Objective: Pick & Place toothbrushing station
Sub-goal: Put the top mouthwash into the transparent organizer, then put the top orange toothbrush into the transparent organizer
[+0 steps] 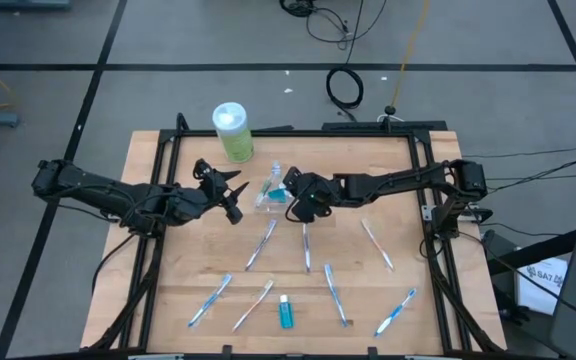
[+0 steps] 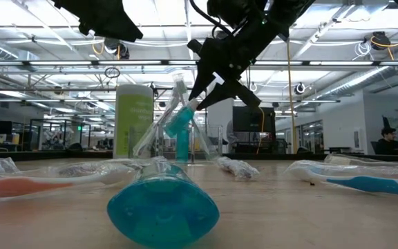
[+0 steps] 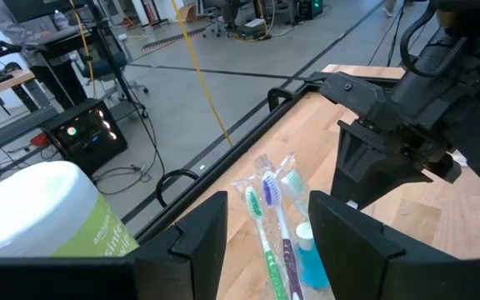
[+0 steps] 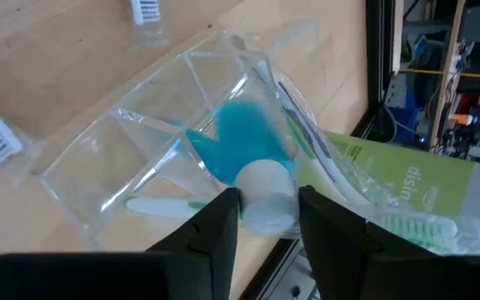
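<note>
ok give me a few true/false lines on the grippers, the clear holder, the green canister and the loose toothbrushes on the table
1. The right gripper is closed on a blue tube at the clear holder. True.
2. The left gripper is holding a toothbrush. False: it is open and empty, hovering beside the holder.
3. The green canister lies tipped over at the near edge of the table. False: it stands upright at the far edge, behind the holder.
4. Several wrapped toothbrushes still lie loose on the table. True.
5. Another small blue tube lies near the front edge. True.
6. The holder is empty. False: toothbrushes already stand in it.
</note>
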You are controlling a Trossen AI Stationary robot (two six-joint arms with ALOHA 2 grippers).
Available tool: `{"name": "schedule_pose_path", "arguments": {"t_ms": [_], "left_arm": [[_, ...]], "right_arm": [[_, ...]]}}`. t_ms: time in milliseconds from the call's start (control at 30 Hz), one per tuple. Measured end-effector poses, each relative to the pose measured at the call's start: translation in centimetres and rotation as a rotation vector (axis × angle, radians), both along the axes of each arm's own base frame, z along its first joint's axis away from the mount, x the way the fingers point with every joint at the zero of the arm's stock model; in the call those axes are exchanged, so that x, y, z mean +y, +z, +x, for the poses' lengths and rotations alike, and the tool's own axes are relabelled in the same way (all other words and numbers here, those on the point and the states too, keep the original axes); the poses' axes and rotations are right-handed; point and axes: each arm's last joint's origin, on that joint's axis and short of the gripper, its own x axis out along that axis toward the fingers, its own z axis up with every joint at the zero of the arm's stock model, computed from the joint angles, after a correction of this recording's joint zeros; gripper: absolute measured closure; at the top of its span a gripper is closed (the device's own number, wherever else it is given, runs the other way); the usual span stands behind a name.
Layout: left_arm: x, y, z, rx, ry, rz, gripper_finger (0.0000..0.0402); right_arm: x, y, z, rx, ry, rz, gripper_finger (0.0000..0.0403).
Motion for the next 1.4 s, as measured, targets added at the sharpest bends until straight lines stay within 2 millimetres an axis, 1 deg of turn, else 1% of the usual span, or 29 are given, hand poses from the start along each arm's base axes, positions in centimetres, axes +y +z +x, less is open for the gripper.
{"name": "schedule_pose_path", "arguments": {"t_ms": [100,367,533,700,933,1033,1133,1200,1333,1400], "left_arm": [[0.0,0.0,0.0,0.000,0.000,0.000,0.0224],[0.0,0.0,0.0,0.000,0.000,0.000,0.0224],[0.0,0.0,0.0,0.000,0.000,0.000,0.0224],[0.0,0.0,0.0,0.000,0.000,0.000,0.0224],[0.0,0.0,0.0,0.001,-0.001,0.000,0.0224],[0.0,0.0,0.0,0.001,-0.001,0.000,0.0224],[0.0,0.0,0.0,0.001,-0.001,0.000,0.0224],[0.0,0.0,0.0,0.001,-0.001,0.000,0.0224],[0.0,0.0,0.0,-0.002,0.000,-0.004,0.0224],[0.0,0.0,0.0,-0.002,0.000,-0.005,0.0224]], "right_arm": [[0.0,0.0,0.0,-0.003,-0.006,0.006,0.0264],[-0.9,0.0,-0.1,-0.033,-0.086,0.068,0.0197],[-1.0,0.0,-0.1,-0.064,-0.141,0.126,0.0176],[0.1,0.9,-0.3,-0.141,-0.217,0.248,0.0177],[2.5,2.1,-1.6,-0.188,-0.374,0.488,0.0175],[3.8,2.4,-2.3,-0.181,-0.457,0.594,0.0175],[4.9,2.1,-2.9,-0.162,-0.556,0.687,0.0179],[5.6,1.9,-3.9,-0.106,-0.642,0.729,0.0182],[6.5,1.1,-5.8,-0.008,-0.890,0.795,0.0183],[6.7,0.6,-7.1,0.043,-1.068,0.805,0.0182]]}}
